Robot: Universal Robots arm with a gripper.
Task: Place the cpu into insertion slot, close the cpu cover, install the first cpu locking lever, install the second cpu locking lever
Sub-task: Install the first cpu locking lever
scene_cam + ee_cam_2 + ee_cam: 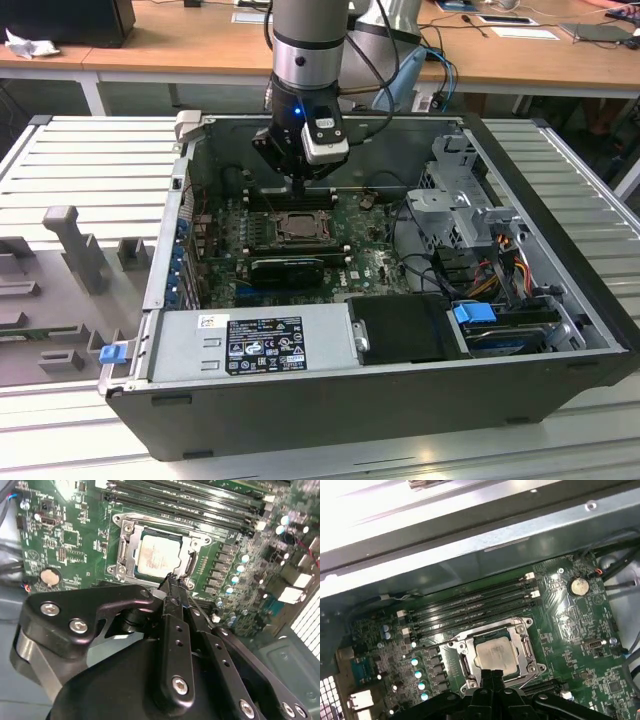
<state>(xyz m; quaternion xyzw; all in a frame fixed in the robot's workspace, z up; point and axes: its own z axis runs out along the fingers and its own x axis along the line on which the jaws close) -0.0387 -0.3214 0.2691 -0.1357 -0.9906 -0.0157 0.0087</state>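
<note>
One arm is hanging over the open case (400, 400), and its gripper (172, 580) is pointing down with fingers pressed together, gripping nothing, tips in the air above the slot (120, 569). The cpu (159, 555) is lying flat in that slot, silver face up, and the cover (131, 539) is lying down around it, framing it in its window. In both wrist views the green board (75, 545) is surrounding the slot, with the long memory slots (470, 610) running just beside it.
</note>
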